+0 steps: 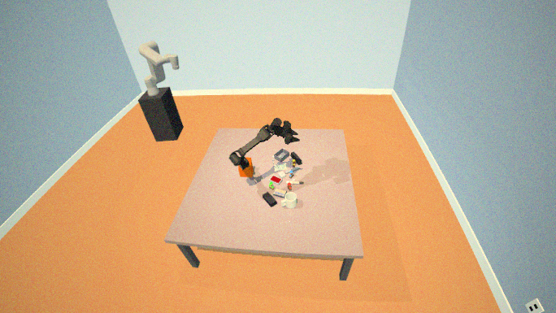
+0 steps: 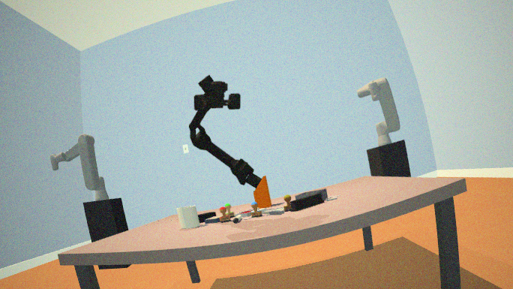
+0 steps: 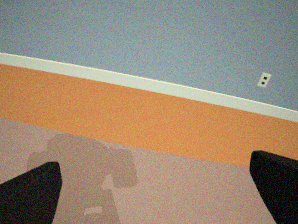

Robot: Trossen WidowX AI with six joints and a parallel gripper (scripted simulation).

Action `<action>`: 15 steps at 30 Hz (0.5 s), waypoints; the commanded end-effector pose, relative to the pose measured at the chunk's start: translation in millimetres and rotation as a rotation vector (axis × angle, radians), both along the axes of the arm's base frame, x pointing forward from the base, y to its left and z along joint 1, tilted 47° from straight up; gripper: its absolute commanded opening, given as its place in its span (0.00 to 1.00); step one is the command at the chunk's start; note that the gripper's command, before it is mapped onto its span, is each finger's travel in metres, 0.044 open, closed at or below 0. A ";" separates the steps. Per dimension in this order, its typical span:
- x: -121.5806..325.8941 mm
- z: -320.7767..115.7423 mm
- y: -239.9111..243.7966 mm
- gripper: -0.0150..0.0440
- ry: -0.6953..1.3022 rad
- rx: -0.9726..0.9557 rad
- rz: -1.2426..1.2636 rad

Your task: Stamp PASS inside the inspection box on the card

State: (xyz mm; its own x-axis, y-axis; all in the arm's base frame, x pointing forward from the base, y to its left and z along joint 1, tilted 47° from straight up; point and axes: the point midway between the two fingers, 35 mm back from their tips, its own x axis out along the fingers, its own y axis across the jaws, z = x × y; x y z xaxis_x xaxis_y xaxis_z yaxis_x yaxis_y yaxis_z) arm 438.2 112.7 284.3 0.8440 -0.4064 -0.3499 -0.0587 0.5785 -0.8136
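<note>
My gripper (image 1: 296,136) (image 2: 217,100) (image 3: 157,168) is open and empty, high above the table. Four small stamps stand on the table: one with a green knob (image 1: 271,185) (image 2: 228,206), one red (image 1: 289,186) (image 2: 223,209), one blue (image 1: 291,173) (image 2: 253,204) and one yellow (image 1: 293,163) (image 2: 287,197). Their lettering is too small to read, so I cannot tell which is PASS. A red ink pad (image 1: 275,179) lies near the green-knobbed stamp. A pale card (image 1: 280,167) lies behind the pad; its box and any print cannot be made out.
A white mug (image 1: 290,200) (image 2: 187,217) and a black block (image 1: 269,199) (image 2: 207,216) stand near the red and green stamps. A grey tray (image 1: 280,159) and a long black object (image 1: 296,158) (image 2: 308,201) lie beyond the card. A white marker (image 1: 294,182) (image 2: 237,218) lies beside the red stamp.
</note>
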 end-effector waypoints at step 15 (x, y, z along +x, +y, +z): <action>-102.1 -123.8 -175.2 0.62 0.365 0.094 -0.555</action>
